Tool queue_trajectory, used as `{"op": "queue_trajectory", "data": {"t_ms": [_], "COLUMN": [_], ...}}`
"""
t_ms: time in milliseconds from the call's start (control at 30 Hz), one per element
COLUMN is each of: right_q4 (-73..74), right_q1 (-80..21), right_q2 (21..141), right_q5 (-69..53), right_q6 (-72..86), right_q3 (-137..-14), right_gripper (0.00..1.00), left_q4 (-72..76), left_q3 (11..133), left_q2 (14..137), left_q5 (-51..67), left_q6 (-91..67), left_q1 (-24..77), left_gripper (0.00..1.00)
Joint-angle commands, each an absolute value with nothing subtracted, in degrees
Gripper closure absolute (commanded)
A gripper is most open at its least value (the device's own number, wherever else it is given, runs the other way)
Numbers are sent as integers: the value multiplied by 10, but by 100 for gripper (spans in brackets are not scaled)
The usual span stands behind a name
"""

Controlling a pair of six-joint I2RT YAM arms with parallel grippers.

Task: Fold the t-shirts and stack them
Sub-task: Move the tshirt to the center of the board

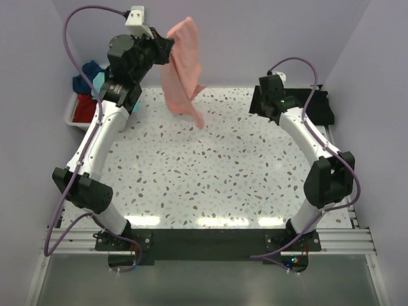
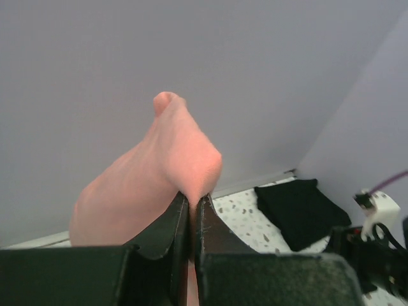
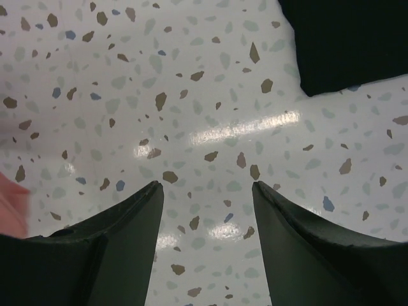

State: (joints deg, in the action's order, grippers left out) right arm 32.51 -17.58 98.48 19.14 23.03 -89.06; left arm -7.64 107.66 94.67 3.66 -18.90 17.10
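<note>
Holding the salmon-pink t-shirt (image 1: 182, 70) high over the far edge of the speckled table (image 1: 210, 172), the left gripper (image 1: 162, 48) has its jaws pressed nearly together on a bunched fold of cloth. The rest of the shirt hangs down in a twisted strip. The right gripper (image 3: 207, 185) hovers low over the table's far right part, jaws wide and empty. A black t-shirt (image 1: 322, 108) lies at the table's far right corner. A white bin (image 1: 71, 118) sits on the table's far left corner.

We judge the step in hand to be opening out the hanging shirt. The left gripper should let go next, tossing the shirt down onto the table. Both arms can then draw the cloth taut and lay it flat at the table's middle.

We cannot tell which part of the shirt is pinched, nor find its collar or sleeves. Whether its lower tip touches the table is unclear. The left arm partly hides the bin's red and blue cloth.
</note>
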Motion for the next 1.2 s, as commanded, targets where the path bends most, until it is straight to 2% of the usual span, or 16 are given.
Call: {"op": "queue_trajectory", "data": {"t_ms": [0, 67, 167, 233, 267, 300, 333, 367, 400, 467, 500, 600, 733, 1167], "right_q4": [312, 313, 315, 319, 316, 317, 320, 323, 323, 326, 326, 332, 333, 340], "right_q1": [-173, -171, -170, -170, -169, -170, -170, -170, -170, -170, -170, -170, -170, -215], "right_q2": [934, 922, 904, 892, 883, 879, 876, 875, 871, 870, 871, 875, 871, 794], "right_q5": [214, 221, 234, 243, 248, 249, 250, 251, 251, 250, 250, 238, 208, 112], "right_q6": [250, 255, 258, 259, 259, 259, 259, 258, 257, 254, 252, 250, 245, 253], "right_q3": [-888, -877, -861, -853, -844, -840, -838, -834, -833, -830, -828, -827, -811, -647], "right_gripper": [37, 37, 37, 37, 36, 36, 35, 35, 35, 34, 35, 35, 36, 38], "left_q4": [-9, 19, 64, 70, 74, 76, 78, 78, 76, 63, 48, 1, -44, -122], "left_q3": [1102, 1097, 1058, 1023, 973, 942, 909, 847, 819, 765, 757, 740, 714, 620], "left_q2": [927, 917, 886, 862, 831, 811, 793, 759, 743, 717, 713, 718, 725, 744], "left_q5": [176, 234, 256, 227, 146, 88, 28, -87, -122, -186, -197, -216, -202, -61], "left_q6": [-158, -157, -177, -178, -178, -182, -186, -190, -196, -181, -186, -185, -202, -241], "left_q1": [225, 235, 243, 243, 243, 243, 243, 243, 242, 243, 242, 242, 242, 261], "left_gripper": [100, 100, 100, 100, 97, 76, 63, 48, 30, 20, 9, 7, 8, 17]}}
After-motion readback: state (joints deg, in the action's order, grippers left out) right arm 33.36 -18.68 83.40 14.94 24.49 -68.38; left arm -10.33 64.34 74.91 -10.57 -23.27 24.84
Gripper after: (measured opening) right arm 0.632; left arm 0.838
